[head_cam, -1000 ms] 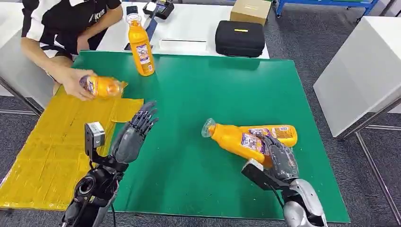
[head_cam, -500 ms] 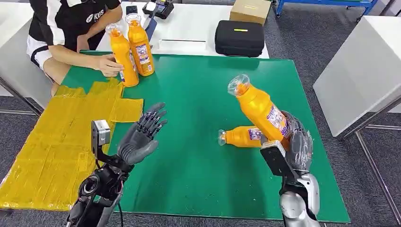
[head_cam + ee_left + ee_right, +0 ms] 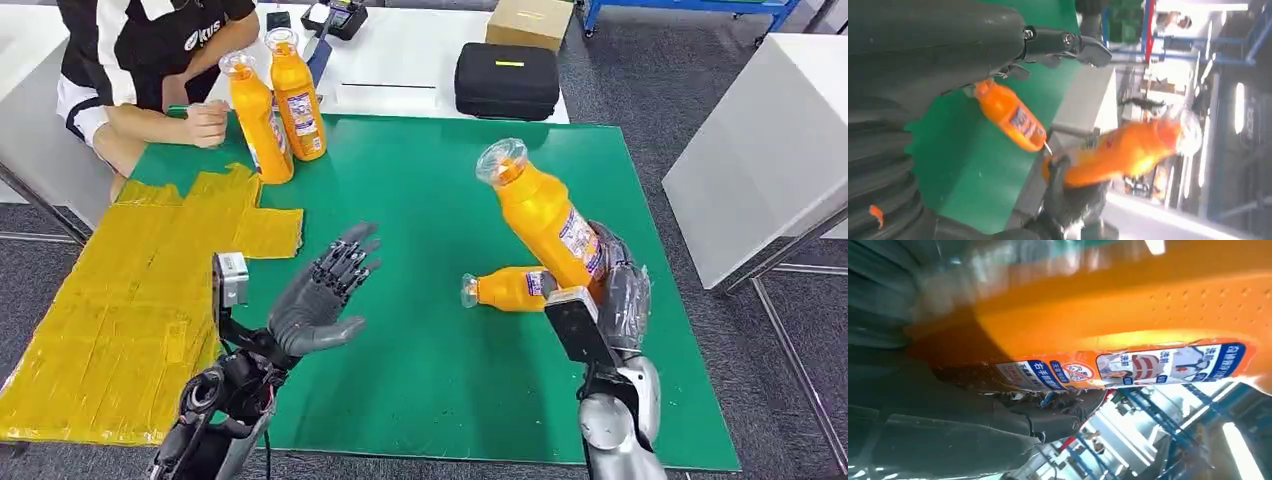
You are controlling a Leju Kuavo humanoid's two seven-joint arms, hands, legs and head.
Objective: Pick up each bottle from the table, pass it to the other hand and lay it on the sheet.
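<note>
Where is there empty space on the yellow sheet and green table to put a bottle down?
The yellow sheet lies bare, from the left hand out to the table's left edge. The green mat is bare mid-table, between the two standing bottles and the right hand. It is crowded around the lying bottle under the held bottle.

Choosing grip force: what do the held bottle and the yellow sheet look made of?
Held bottle: likely glossy orange plastic, smooth with highlights, clear cap, printed label. Yellow sheet: probably thin plastic film or foil, creased into squares, slightly shiny; hard to be sure.
</note>
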